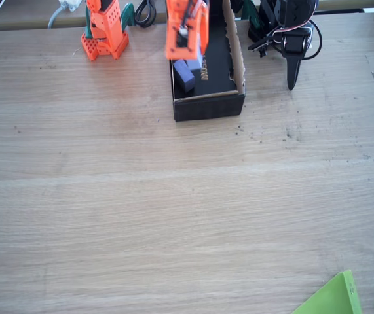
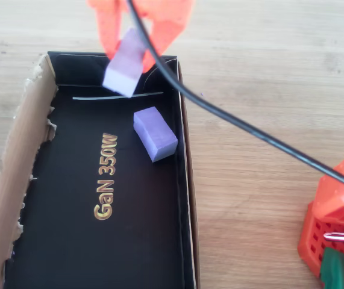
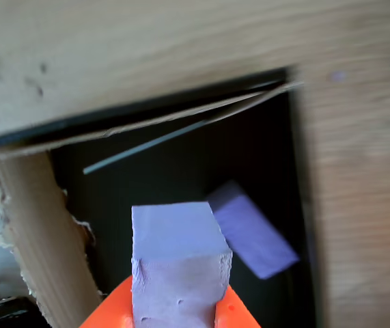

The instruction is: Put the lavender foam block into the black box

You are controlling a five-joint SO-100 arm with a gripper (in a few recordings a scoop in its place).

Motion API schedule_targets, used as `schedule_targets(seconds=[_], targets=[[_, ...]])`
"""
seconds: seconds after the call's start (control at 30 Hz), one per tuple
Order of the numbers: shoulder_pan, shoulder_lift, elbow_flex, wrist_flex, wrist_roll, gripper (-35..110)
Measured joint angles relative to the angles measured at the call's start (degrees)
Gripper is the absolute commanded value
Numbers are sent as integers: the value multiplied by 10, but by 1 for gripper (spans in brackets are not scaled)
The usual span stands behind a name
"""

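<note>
Pinching lavender foam block (image 2: 125, 67) tight, gripper (image 2: 137, 42) over black box (image 2: 181, 198) end wall – darker block (image 2: 155, 133) below, floor beyond open

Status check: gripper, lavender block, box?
Gripper shut on lavender foam block, above black box. Darker violet block already inside, beneath. Not released.

long black cardboard box (image 2: 184, 198): far end cut off, overhead | orange two-finger gripper (image 2: 137, 37): top cropped, overhead | green sheet (image 1: 331, 297): near-right corner, cropped, unidentifiable

Your orange gripper (image 2: 132, 45) pinches the lavender foam block (image 2: 125, 63) above the black box (image 2: 185, 198), where a darker violet block (image 2: 155, 133) lies near the gold lettering (image 2: 106, 176).
</note>
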Motion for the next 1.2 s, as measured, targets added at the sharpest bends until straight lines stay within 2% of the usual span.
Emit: schedule_targets(seconds=[0.17,0.63,0.83,1.0,1.07,1.2], targets=[[-15,-41,-62,5,11,0],[-21,-42,-66,25,-11,1],[-31,-39,-66,25,-18,30],[-30,-29,-62,25,-37,37],[-30,-20,-56,24,-39,36],[-22,19,-23,18,-31,0]])
